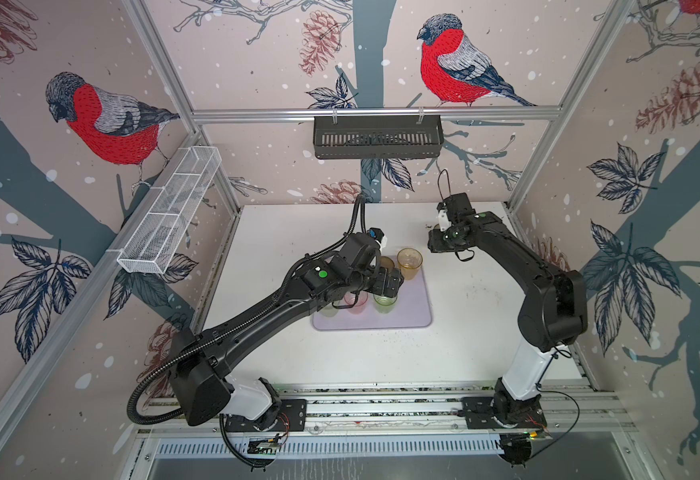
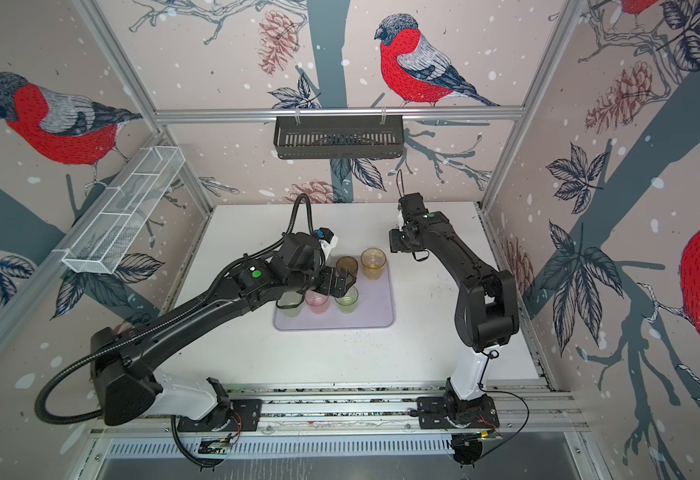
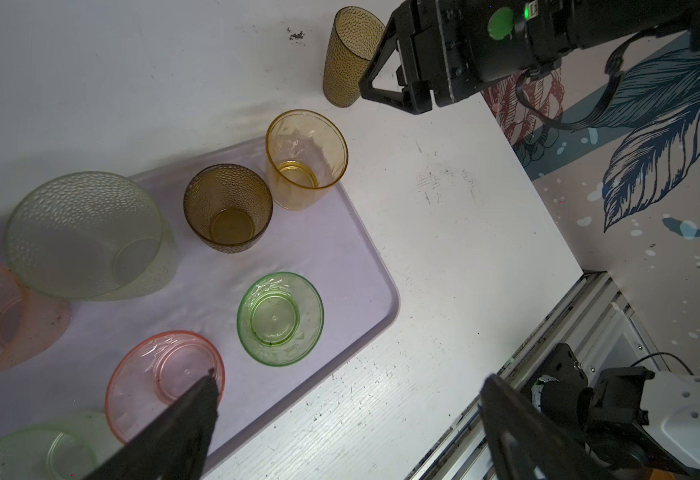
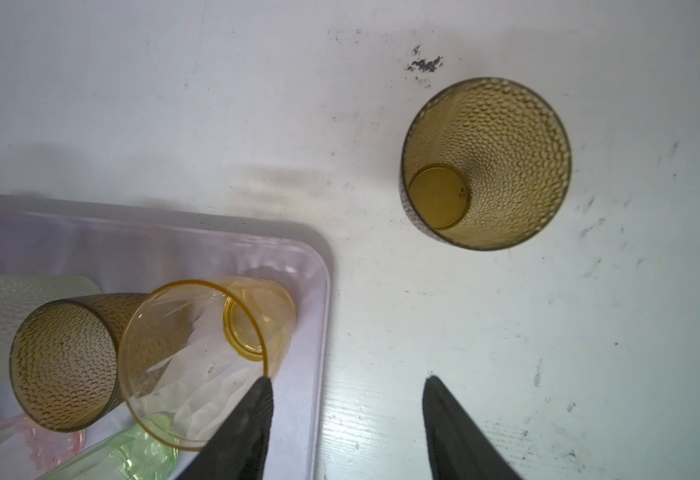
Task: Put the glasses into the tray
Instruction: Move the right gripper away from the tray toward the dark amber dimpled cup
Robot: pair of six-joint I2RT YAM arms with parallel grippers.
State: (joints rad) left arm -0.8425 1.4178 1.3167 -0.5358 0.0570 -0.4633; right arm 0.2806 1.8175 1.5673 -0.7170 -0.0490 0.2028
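Right wrist view: right tool [image 4: 348, 379] spread, empty, over bare bench [image 4: 589, 332] just off the tray [image 4: 298, 266] corner. Olive glass [image 4: 485, 162] upright on the bench, apart from the tray, dimpled wall, bench bare around it. Left wrist view: left tool [image 3: 350, 376] spread wide, empty, above the tray. Seven more glasses [image 3: 228, 208] upright inside, amber glass [image 3: 306, 160] near the corner rim. In both top views tray sits mid-frame, open bench right and below.

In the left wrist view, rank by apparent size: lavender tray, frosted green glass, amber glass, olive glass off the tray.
1. Lavender tray.
2. Frosted green glass, though nearness to the camera inflates it.
3. Amber glass and olive glass off the tray look alike; unranked.
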